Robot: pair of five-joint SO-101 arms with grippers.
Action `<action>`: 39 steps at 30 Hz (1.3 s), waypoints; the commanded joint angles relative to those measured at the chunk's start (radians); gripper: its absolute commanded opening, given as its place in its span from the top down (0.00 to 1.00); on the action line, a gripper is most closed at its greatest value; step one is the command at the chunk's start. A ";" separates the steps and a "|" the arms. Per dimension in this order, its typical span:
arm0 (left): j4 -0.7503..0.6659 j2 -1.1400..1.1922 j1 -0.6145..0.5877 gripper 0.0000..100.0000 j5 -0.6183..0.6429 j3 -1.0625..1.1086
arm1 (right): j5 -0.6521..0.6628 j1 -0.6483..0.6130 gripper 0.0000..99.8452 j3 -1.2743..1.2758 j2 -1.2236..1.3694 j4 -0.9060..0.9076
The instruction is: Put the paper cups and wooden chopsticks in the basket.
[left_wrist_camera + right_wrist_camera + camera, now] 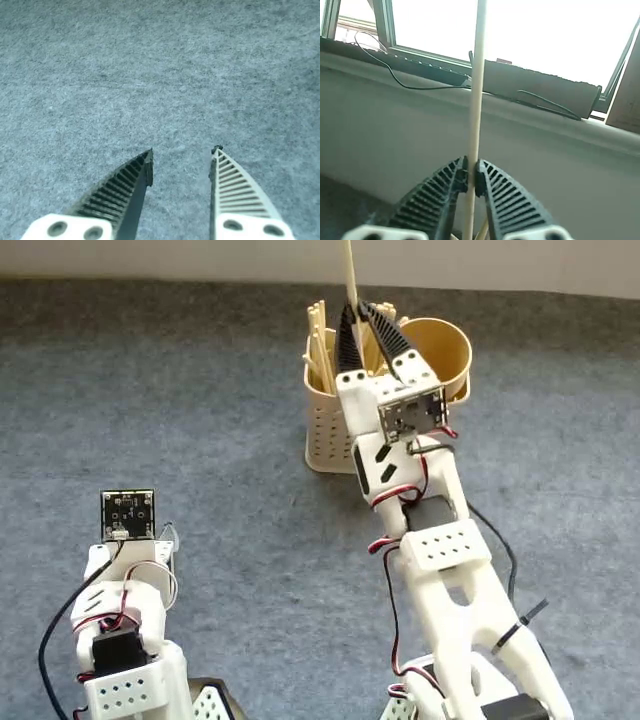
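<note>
Chopstick (350, 275) pinched upright in right gripper (357, 310), long axis vertical, directly above basket (330, 435) at far side; left gripper (182, 152) spread, well apart, near left.

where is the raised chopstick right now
In the high view, the chopstick stands upright, pinched in the right gripper over the basket, beside the paper cup in it.

- table (160, 390): grey felt-like cover, lies below left pincer (182, 152) tips.
- basket (328, 435): cream, slotted, stands upright on cover, directly under right pincer (358, 308).
</note>
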 commanded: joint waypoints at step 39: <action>0.000 -0.004 -0.012 0.81 -0.006 0.019 | -0.098 -0.084 0.99 0.133 -0.796 0.671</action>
